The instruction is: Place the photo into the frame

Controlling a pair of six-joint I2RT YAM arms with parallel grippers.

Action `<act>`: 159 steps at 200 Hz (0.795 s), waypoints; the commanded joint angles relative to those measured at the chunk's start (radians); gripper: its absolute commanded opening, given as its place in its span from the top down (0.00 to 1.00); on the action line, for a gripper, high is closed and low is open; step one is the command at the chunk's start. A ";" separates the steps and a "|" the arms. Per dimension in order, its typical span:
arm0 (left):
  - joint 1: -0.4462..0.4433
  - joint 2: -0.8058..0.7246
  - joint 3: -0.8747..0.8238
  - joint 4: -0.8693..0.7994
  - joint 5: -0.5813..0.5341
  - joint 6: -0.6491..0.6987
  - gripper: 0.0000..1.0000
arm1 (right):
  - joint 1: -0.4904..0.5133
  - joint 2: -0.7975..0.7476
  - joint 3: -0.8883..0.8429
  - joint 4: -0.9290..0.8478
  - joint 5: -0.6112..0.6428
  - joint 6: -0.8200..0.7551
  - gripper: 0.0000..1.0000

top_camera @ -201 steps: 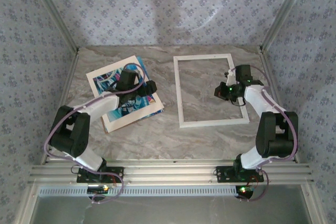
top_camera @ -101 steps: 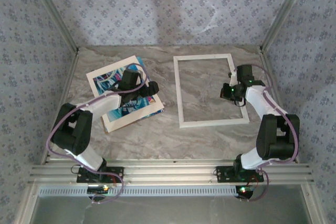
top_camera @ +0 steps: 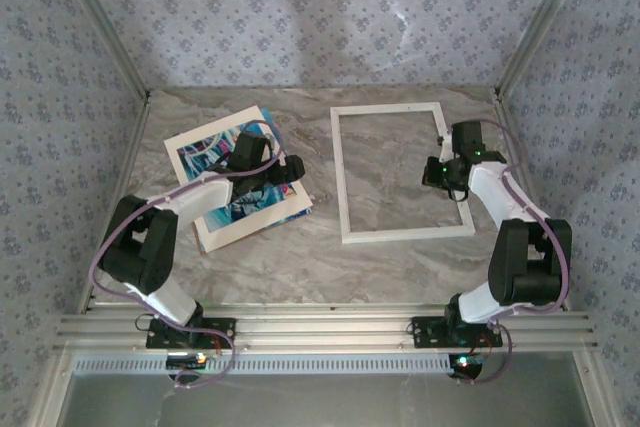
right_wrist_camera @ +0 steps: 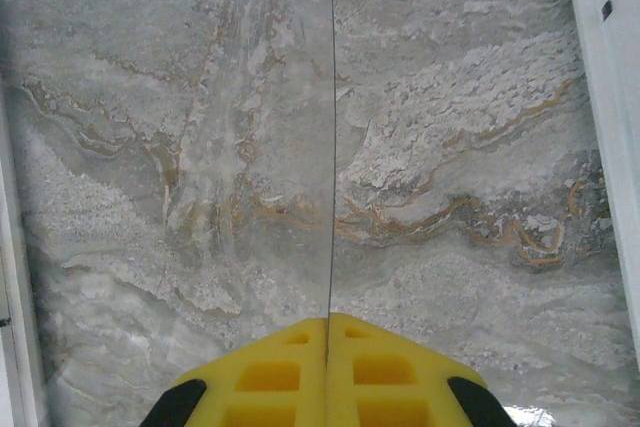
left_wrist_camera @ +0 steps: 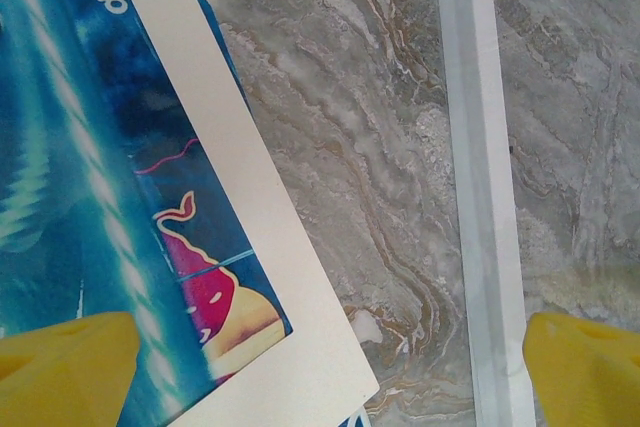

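The photo (top_camera: 252, 219) lies face up on the left half of the table (top_camera: 300, 267), turned askew. It is a blue-teal swirl with red and white marks inside a wide white border. The left wrist view shows one corner of it (left_wrist_camera: 100, 197), pointing toward the frame (left_wrist_camera: 480, 197), with bare marbled table between them. The frame (top_camera: 340, 177) is a thin white rectangle lying flat on the right half, nearer the far edge, with table showing through its opening.

The left arm reaches over the photo. Its pincer (top_camera: 290, 169) is spread wide, with one yellow fingertip (left_wrist_camera: 60, 362) above the print and the other past the frame's left moulding. The right arm bends in from the right edge, and its pincer (top_camera: 432, 175) hangs over the frame's opening with its fingers (right_wrist_camera: 270, 377) closed on a thin, clear sheet.

The left arm and its cable hide the middle of the photo. In the right wrist view a thin dark line runs from the fingertips across the table, and I cannot tell what it is.
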 commanded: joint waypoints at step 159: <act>-0.025 0.047 0.106 -0.059 0.032 0.030 0.01 | -0.066 0.041 0.061 0.004 -0.121 -0.107 1.00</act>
